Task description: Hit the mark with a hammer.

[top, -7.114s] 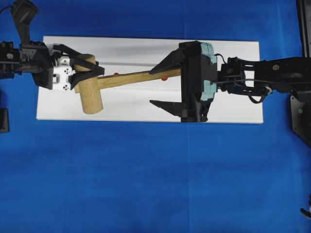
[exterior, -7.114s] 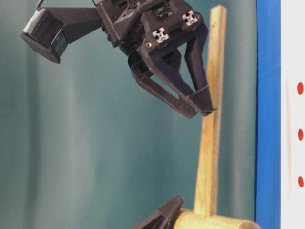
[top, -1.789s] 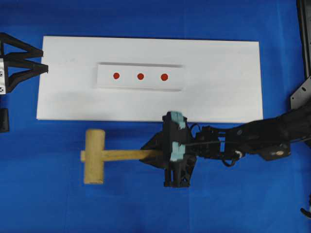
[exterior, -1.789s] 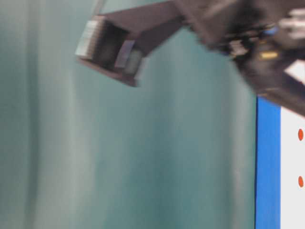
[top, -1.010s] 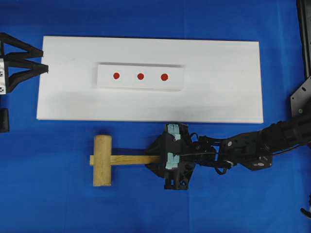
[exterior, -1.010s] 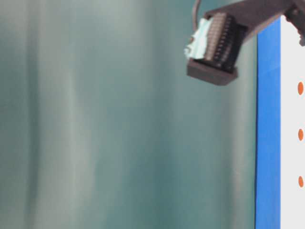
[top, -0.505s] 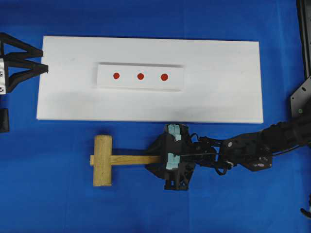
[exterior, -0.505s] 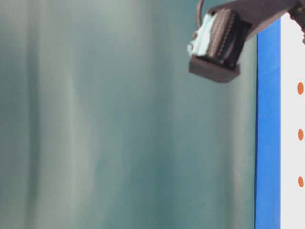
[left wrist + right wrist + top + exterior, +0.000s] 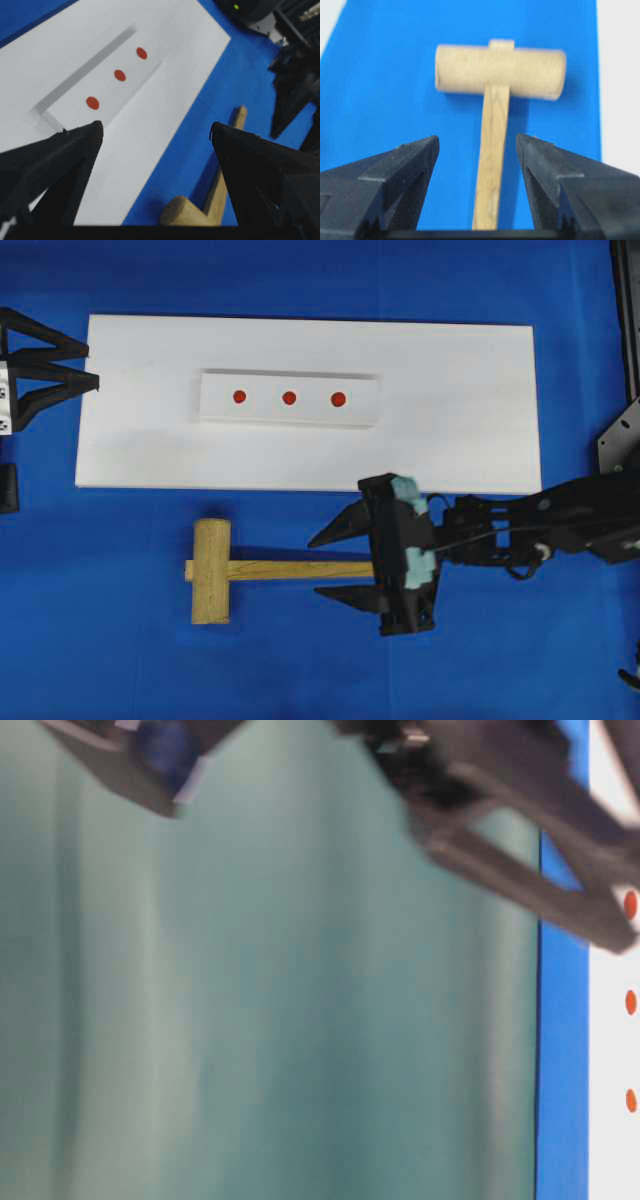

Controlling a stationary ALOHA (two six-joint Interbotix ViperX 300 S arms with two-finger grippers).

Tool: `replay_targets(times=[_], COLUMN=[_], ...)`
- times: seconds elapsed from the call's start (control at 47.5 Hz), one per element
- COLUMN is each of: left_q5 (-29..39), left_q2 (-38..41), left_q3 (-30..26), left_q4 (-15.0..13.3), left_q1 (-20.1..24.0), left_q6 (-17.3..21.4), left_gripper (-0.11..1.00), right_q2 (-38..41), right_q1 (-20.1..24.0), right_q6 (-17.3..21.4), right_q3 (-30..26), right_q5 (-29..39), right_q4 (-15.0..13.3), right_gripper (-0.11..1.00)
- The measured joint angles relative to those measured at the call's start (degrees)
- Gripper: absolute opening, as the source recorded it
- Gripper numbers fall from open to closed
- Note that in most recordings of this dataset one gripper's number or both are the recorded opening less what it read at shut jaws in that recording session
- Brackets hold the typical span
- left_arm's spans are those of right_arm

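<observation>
The hammer (image 9: 211, 571), a light wooden mallet, lies flat on the blue cloth in front of the white board, with its handle (image 9: 300, 569) pointing right. My right gripper (image 9: 322, 565) is open and well above the handle's free end; in the right wrist view blue cloth shows between the handle (image 9: 492, 165) and both fingers. Three red marks (image 9: 289, 398) sit in a row on a raised white strip. My left gripper (image 9: 156, 127) is open and empty, off the board's left end (image 9: 50, 380). In the left wrist view the hammer head (image 9: 182, 212) lies below it.
The white board (image 9: 450, 440) lies on the blue cloth (image 9: 300, 670). Black arm hardware (image 9: 620, 440) stands at the right edge. The table-level view shows only a blurred dark finger (image 9: 520, 850) and the board's edge with the marks (image 9: 630, 905).
My right gripper has let go of the hammer handle, spread its fingers and drawn back to the right. The hammer has moved from over the white board to the blue cloth. The left gripper has moved away to the left.
</observation>
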Motion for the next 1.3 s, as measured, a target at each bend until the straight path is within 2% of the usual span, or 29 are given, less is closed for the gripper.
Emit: replay_targets(times=[0.253,0.61,0.695,0.926,1.052,1.305], left_q5=[0.09,0.09,0.0,0.09,0.53,5.19], left_q2=[0.09,0.0,0.0,0.0,-1.41,-5.27], left_q3=[0.0,-0.09,-0.09,-0.09,-0.09,-0.26], left_q4=[0.0,0.0,0.0,0.0,0.0,0.0], left_q1=[0.0,0.0,0.0,0.0,-0.26,-2.2], left_q6=[0.09,0.18,0.18,0.62,4.31,18.11], left_gripper=[0.89,0.89,0.89,0.89,0.89,0.89], right_q2=[-1.41,-6.06,-6.5,-10.72,-17.23,-33.93], right_q1=[-4.39,-18.11,-19.51,-19.95,-20.83,-22.41], right_q6=[-1.67,-7.73,-8.17,-8.17,-8.17,-8.17], right_q3=[0.35,2.29,2.29,3.96,7.12,15.12], right_q5=[0.97,5.45,6.33,9.58,10.11,11.34], right_q4=[-0.09,-0.18,-0.18,-0.26,-0.26,-0.26], right_gripper=[0.54,0.54,0.54,0.54,0.54,0.54])
